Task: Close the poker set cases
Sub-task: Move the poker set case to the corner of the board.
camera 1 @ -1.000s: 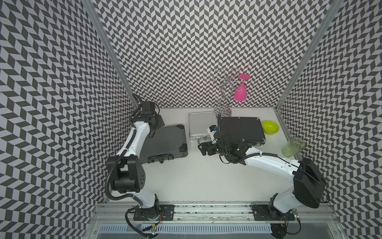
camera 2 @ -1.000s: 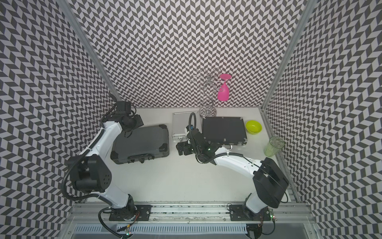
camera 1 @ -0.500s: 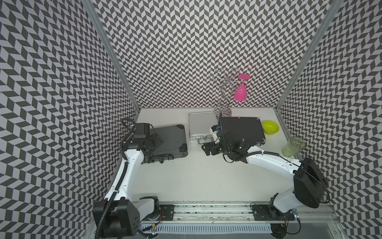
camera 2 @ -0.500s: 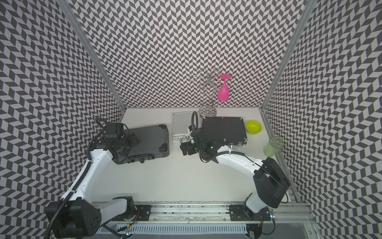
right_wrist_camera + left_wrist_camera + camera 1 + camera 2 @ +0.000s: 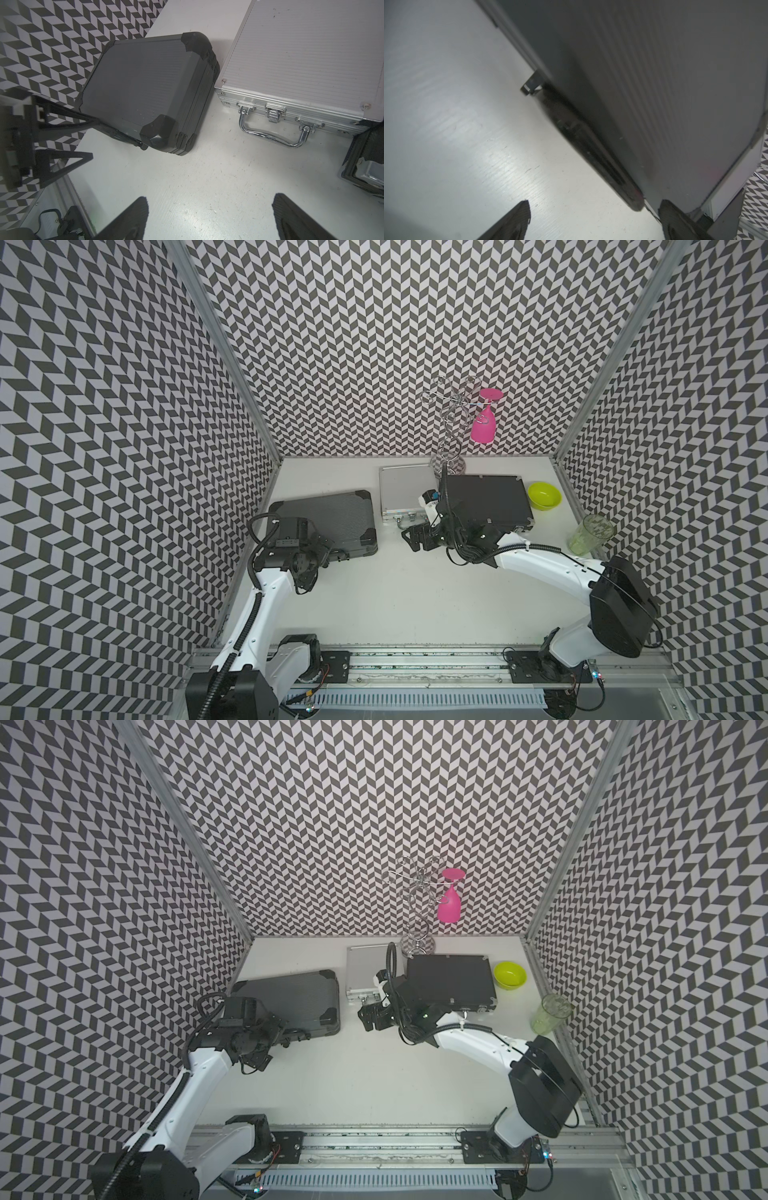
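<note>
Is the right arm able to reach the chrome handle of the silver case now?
Probably yes: the open right gripper hovers just before the chrome handle of the silver case, and only bare table lies between them.

Your left wrist view blurs the grey case (image 5: 654,83) and cuts it off. In both top views your right arm (image 5: 540,568) hides a front corner of the black case (image 5: 490,497).

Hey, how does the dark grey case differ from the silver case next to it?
The dark grey case has black corner caps; the silver case has bare riveted corners. The silver case's handle is chrome, the grey case's dark. The grey case lies skewed, the silver case square to the back wall. Both lie flat, ribbed lids shut.
</note>
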